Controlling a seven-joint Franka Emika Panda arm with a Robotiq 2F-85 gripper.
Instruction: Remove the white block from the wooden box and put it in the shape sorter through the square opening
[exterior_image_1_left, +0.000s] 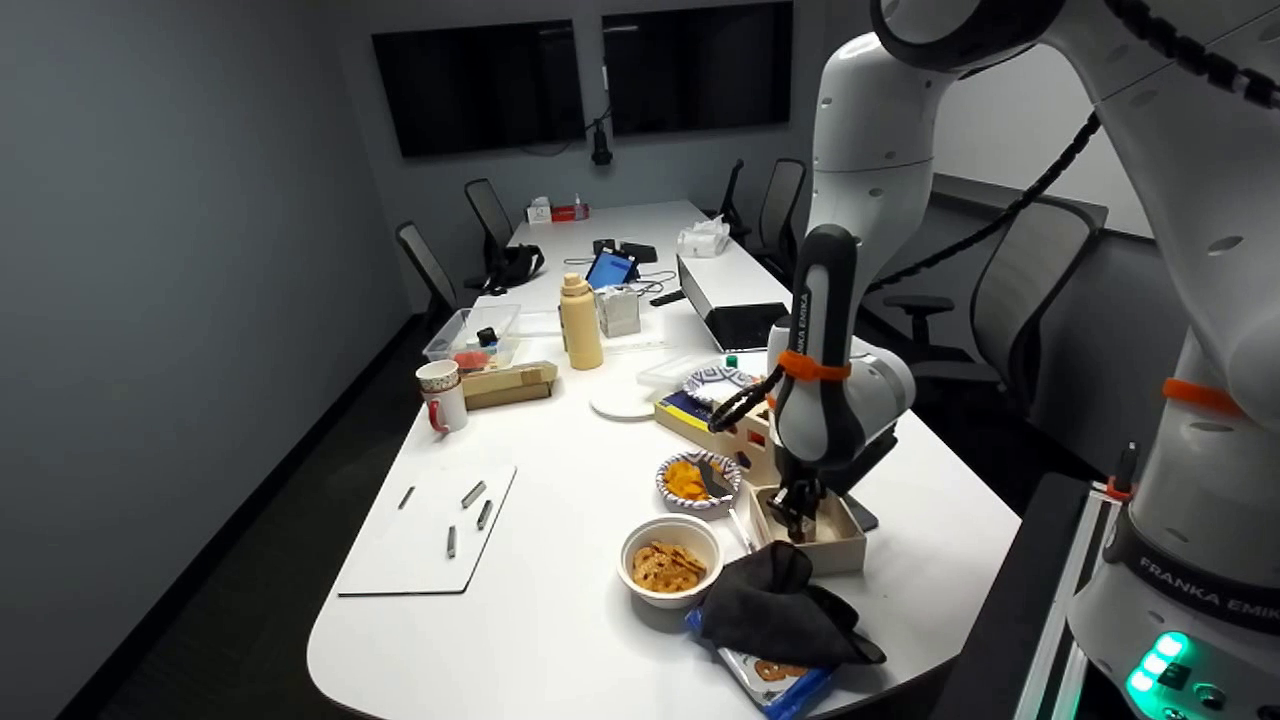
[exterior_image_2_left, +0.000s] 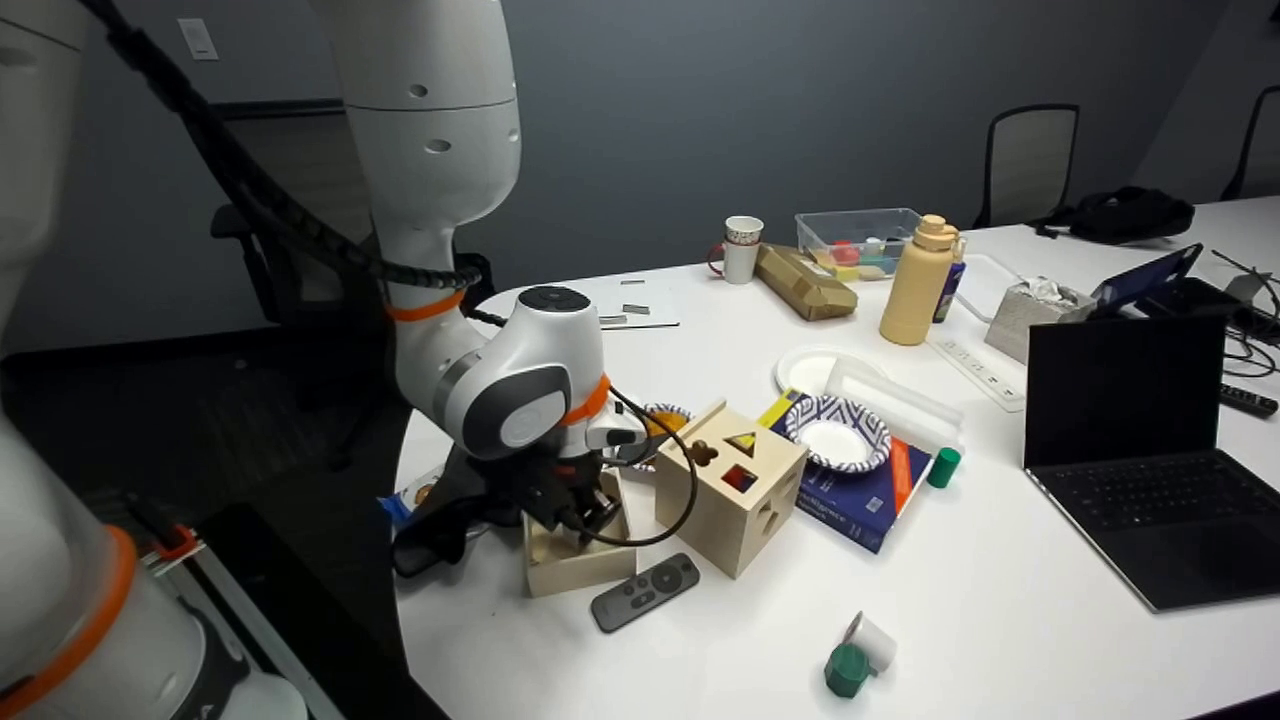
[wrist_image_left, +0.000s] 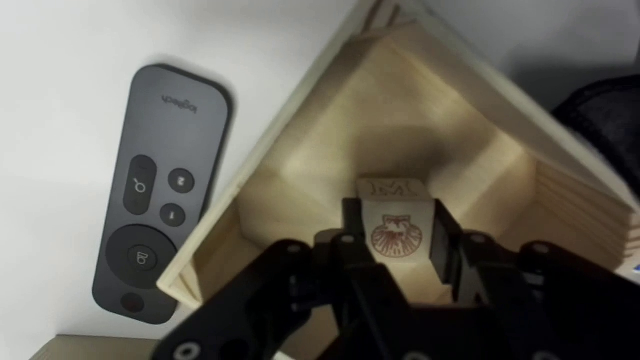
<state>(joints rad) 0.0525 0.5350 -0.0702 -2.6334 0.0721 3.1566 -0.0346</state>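
Observation:
The white block (wrist_image_left: 396, 235), printed with a shell and an M, is inside the shallow wooden box (wrist_image_left: 380, 90) in the wrist view. My gripper (wrist_image_left: 397, 220) has a finger against each side of the block and is shut on it. Whether the block touches the box floor is unclear. The box also shows in both exterior views (exterior_image_1_left: 840, 557) (exterior_image_2_left: 580, 573), with the gripper (exterior_image_1_left: 797, 515) (exterior_image_2_left: 595, 515) reaching down into it. The shape sorter (exterior_image_2_left: 700, 510) stands beside the box. Its top has a square opening (exterior_image_2_left: 740, 478), a triangle and a flower-shaped hole.
A grey remote (wrist_image_left: 160, 200) lies close to the box. A black cloth (exterior_image_1_left: 785, 610) lies over a blue snack bag at the box's other side. Bowls of food (exterior_image_1_left: 670, 560) stand nearby. A book (exterior_image_2_left: 840, 500) with a patterned bowl (exterior_image_2_left: 838, 445) lies beyond the sorter.

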